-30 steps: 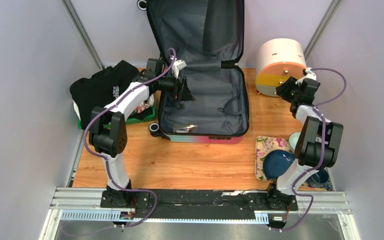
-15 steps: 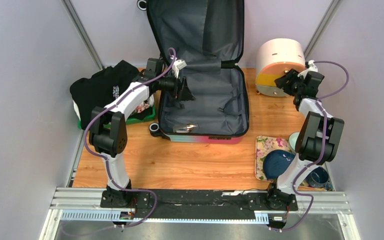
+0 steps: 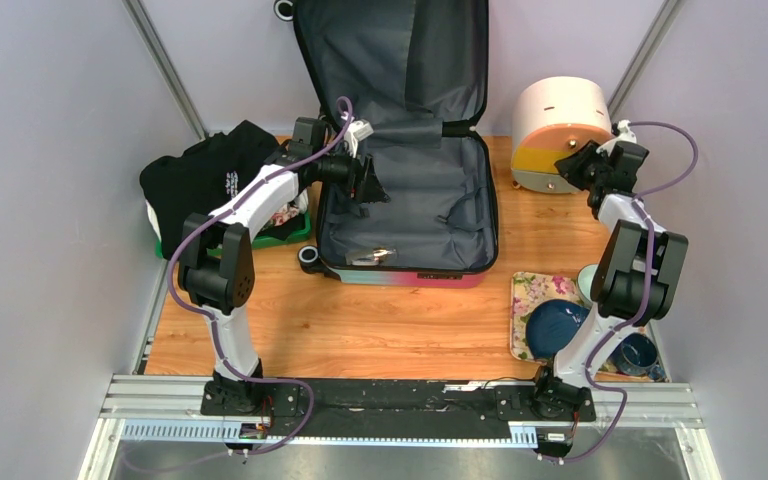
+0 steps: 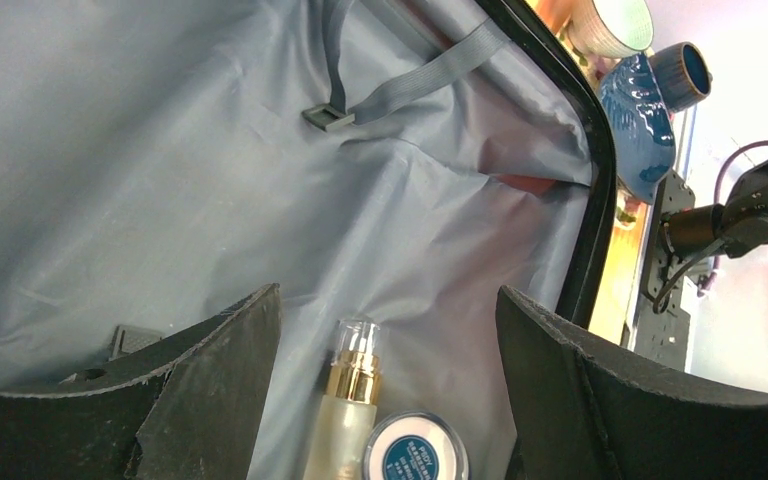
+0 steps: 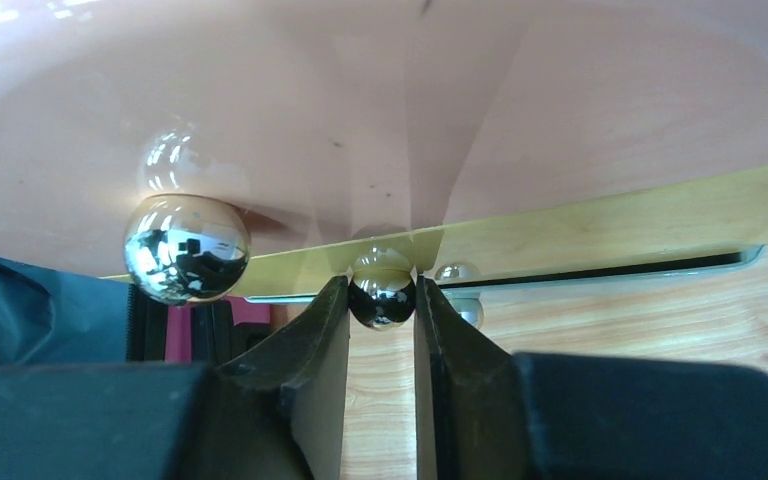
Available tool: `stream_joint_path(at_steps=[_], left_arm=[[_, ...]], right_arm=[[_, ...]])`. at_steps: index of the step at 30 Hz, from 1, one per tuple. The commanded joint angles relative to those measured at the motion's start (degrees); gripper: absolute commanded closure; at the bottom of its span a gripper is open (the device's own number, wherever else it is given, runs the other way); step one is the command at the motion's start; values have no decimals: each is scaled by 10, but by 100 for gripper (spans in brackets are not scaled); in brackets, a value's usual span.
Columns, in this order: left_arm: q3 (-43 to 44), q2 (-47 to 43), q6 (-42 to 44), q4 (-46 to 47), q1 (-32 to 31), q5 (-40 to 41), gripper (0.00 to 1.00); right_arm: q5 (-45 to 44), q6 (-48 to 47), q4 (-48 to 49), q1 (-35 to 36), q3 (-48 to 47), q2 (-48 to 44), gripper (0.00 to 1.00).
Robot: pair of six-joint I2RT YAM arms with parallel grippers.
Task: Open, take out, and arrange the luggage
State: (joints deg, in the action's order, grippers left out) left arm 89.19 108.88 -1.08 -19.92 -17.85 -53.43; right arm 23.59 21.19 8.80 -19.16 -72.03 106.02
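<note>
The luggage (image 3: 430, 215) lies open at the back middle, with its lid (image 3: 380, 60) leaning upright against the wall and grey lining (image 4: 160, 150) showing. A frosted bottle (image 4: 345, 425) with a gold collar and a round jar (image 4: 415, 460) lie in its near end (image 3: 372, 257). My left gripper (image 3: 365, 187) is open and empty, over the lining near the case's left wall; in the left wrist view (image 4: 388, 300) the bottle shows between the jaws, farther on. My right gripper (image 3: 573, 166) is shut on a small chrome knob (image 5: 382, 300) on the yellow front (image 5: 610, 220) of the cream-and-orange round container (image 3: 560, 110).
A green tray (image 3: 295, 233) heaped with black clothes (image 3: 205, 175) stands left of the case. A floral tray (image 3: 535, 292) with a blue plate (image 3: 555, 325), a bowl (image 3: 590, 280) and a blue cup (image 3: 640, 355) sits at the front right. Another chrome knob (image 5: 185, 248) is above the gripped one.
My right gripper has moved up and forward, onto the round container's front, and now grips its small knob. The left arm and the case have not moved.
</note>
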Motion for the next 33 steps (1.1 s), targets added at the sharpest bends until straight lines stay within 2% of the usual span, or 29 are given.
stream_joint_path(at_steps=[1,4,8,16,19,20,22,29,33], left_arm=[[5,0,35,0,3,-8,15],[15,5,53,-21,2,-10,16],[50,19,147,-93,-20,11,16],[137,78,291,-269,-79,120,15],[158,101,388,-346,-106,162,14],[158,105,410,-363,-112,169,14],[146,105,458,-398,-121,181,14],[91,105,501,-400,-134,217,13],[-10,91,510,-318,-141,271,13]], right_arm=[[-7,-3,-15,1,22,-38,81],[0,3,-19,1,55,-64,84],[3,6,-26,1,96,-99,90],[2,-9,-61,1,151,-174,87],[3,-24,-84,2,156,-192,68],[4,-29,-104,1,156,-198,57],[1,-34,-117,1,153,-204,47],[0,-55,-164,1,147,-239,36],[-2,-72,-187,1,143,-256,36]])
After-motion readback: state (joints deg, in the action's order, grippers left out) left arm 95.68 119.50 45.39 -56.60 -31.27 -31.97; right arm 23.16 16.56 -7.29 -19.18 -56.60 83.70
